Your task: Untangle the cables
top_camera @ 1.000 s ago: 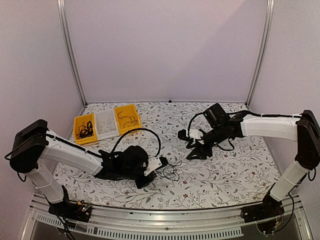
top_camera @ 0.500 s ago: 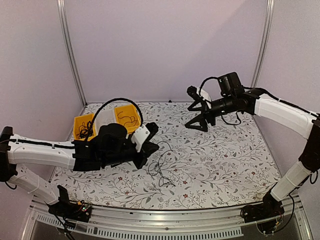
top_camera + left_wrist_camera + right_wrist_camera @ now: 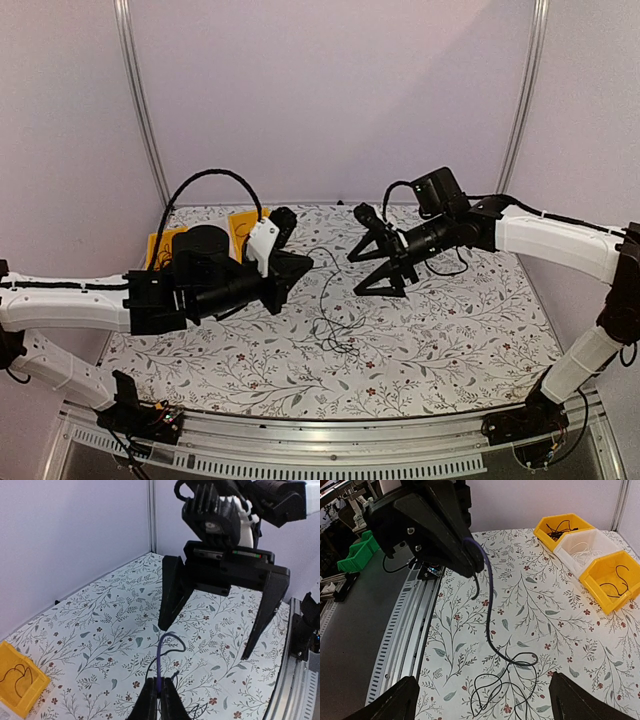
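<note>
Left fingers (image 3: 148, 705) pinch one raised strand of the cables (image 3: 506, 677); the tangle lies on the desk (image 3: 450, 340). Right fingers (image 3: 170, 592) are spread wide, holding nothing.

High rear overview; two close wrist views, face to face, same table (image 3: 450, 345)

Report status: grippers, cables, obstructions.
Left gripper shut on a cable strand, held above the table. Right gripper open, facing it, empty. Rest of the cables tangled on the table. Bins off to the side, not in the way.
</note>
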### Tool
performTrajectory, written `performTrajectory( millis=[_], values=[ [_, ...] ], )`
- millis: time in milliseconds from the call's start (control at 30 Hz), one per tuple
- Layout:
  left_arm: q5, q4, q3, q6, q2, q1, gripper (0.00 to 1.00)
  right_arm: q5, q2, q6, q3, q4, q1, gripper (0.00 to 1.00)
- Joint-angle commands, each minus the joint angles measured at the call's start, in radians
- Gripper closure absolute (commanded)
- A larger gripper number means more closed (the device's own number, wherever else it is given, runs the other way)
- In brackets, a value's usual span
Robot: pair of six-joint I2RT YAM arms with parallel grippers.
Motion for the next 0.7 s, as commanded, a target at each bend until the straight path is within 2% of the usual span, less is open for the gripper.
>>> performTrajectory(
  millis=[0, 267, 400, 433, 533, 667],
  values=[
    [-0.015, 0.041, 0.042, -0.022, -0.056, -0.006, 1.00, -0.004, 0.020, 0.034, -0.025, 0.142, 0.029, 0.06],
    [-0.004, 0.041, 0.115, -0.012, -0.081, -0.007, 1.00, 0.035, 0.218, 0.182, -0.018, 0.310, 0.109, 0.10],
    [0.012, 0.040, 0.168, -0.008, -0.080, -0.009, 1.00, 0.034, 0.317, 0.228, 0.019, 0.334, 0.142, 0.13],
    [0.013, 0.040, 0.184, -0.004, -0.081, -0.010, 1.00, 0.031, 0.349, 0.237, 0.029, 0.331, 0.145, 0.18],
    [0.005, 0.021, 0.249, 0.023, -0.087, -0.012, 1.00, 0.023, 0.410, 0.266, 0.046, 0.317, 0.145, 0.43],
    [-0.018, -0.034, 0.377, 0.073, -0.096, -0.014, 1.00, 0.015, 0.468, 0.263, 0.033, 0.303, 0.145, 0.54]
  ],
)
